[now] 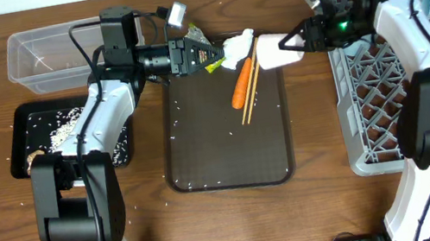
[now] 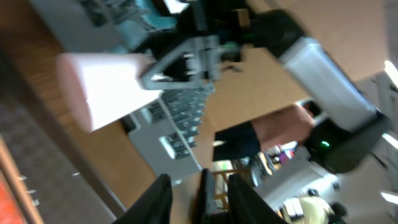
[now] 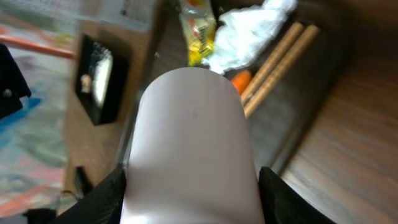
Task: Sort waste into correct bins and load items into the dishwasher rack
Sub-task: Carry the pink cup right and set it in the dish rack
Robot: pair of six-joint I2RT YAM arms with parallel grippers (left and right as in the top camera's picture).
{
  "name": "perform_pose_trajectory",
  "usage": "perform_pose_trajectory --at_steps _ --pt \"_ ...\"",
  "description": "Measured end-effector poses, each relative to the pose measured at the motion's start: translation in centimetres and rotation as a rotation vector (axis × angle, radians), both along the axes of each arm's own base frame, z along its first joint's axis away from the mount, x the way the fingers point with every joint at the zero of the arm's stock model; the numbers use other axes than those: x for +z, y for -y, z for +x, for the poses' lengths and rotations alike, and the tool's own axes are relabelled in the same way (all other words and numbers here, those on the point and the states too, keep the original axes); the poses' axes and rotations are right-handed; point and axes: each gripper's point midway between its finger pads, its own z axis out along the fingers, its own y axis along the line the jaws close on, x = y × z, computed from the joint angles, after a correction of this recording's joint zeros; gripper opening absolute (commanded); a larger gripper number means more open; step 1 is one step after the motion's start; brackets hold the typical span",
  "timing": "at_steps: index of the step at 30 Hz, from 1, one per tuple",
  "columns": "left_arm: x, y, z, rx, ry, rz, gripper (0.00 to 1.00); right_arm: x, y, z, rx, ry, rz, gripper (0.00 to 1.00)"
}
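The right gripper [image 1: 297,44] has its jaws clamped on a pale pink cup [image 1: 276,51]. The cup lies on its side, its long axis along the tabletop's left-right line. Its free end points toward the left edge, and whether that end is the mouth or the base cannot be told. It sits over the far right corner of the dark brown rectangular serving tray [image 1: 228,144], between that tray and the large grey plastic lattice rack [image 1: 384,83] on the right side.

The left gripper [image 1: 213,53] faces the cup from the tray's far left corner, jaws apart with nothing gripped between them. A crumpled white tissue [image 1: 238,46] lies between the two grippers, and a green-yellow foil wrapper [image 3: 199,31] lies just beside it.

An orange carrot [image 1: 242,87] lies on the tray, slanting from far right to near left. Thin wooden chopsticks [image 1: 250,97] lie alongside it on the same slant.

At the far left corner is a clear plastic rectangular tub [image 1: 38,58]. A shallow black rectangular tray [image 1: 30,116] nearer the left edge holds white rice grains [image 1: 67,123].
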Motion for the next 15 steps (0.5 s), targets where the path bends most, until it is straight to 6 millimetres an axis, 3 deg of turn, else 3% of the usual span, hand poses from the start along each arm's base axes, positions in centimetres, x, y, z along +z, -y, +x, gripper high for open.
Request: perform_pose_trajectory --at_steps 4,9,12,15 --pt "-3.2 -0.6 0.8 0.114 -0.101 0.129 0.45 3.3 1.7 -0.4 -0.037 0.012 -0.131 0.32" --pt "-9.4 -3.3 1.4 0.318 -0.267 0.423 0.49 6.7 4.0 -1.4 -0.094 0.012 -0.278 0.33" --pt "-12.2 -5.5 1.2 0.408 -0.322 0.585 0.5 7.0 5.6 -2.5 -0.132 -0.033 -0.375 0.33" --pt "-13.9 -7.3 1.0 0.474 -0.35 0.71 0.51 6.0 7.9 -3.7 -0.195 -0.117 -0.496 0.33"
